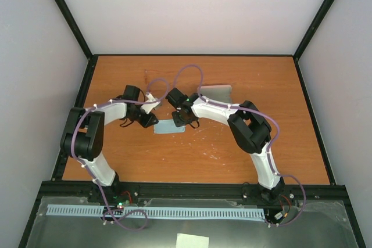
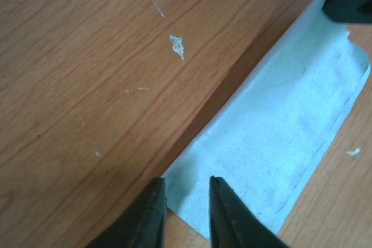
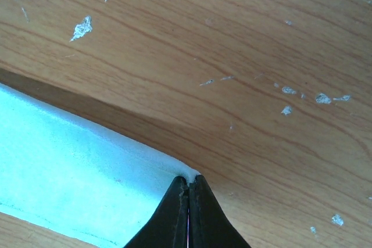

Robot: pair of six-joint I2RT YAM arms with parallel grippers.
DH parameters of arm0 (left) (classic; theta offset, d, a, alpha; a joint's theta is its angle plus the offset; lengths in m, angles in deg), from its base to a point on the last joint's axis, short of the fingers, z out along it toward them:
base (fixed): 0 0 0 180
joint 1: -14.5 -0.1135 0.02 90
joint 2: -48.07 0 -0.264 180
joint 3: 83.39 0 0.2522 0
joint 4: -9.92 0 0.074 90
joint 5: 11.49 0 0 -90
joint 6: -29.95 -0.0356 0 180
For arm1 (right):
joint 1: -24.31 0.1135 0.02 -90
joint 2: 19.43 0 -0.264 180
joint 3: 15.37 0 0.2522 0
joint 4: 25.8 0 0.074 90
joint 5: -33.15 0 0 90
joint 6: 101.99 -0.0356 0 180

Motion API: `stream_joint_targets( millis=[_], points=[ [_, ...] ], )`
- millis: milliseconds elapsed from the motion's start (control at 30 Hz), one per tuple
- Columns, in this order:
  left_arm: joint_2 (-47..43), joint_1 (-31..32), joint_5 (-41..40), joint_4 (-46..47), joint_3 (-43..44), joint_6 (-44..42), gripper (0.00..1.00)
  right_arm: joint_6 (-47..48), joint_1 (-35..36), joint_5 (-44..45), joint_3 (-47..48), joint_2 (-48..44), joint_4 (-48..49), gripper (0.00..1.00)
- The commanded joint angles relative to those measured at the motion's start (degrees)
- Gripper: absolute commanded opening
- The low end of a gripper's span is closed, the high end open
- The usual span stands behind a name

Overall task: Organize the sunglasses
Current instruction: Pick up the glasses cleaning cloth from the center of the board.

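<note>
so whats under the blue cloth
Only wooden table shows around the cloth, with shadow along its edge. Anything underneath is hidden; no sunglasses are visible.

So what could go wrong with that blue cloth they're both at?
The right gripper is shut on just the corner tip of the blue cloth, so it might slip out. The left gripper stands open astride another corner; a pull now would probably drag the cloth one-sidedly. The two grippers sit close, so they could bump.
</note>
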Motion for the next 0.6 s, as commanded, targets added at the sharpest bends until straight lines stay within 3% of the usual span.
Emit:
stream_joint_targets(
  millis=[0,567],
  points=[
    [1.0,0.1,-0.8,0.3,1.8,-0.6,0.28,-0.9,-0.3,0.5,-0.4,-1.2,0.6,0.03],
    [1.8,0.8,-2.3,0.6,-1.3,-2.4,0.22,-0.9,-0.3,0.1,-0.4,-0.9,0.5,0.03]
  ],
)
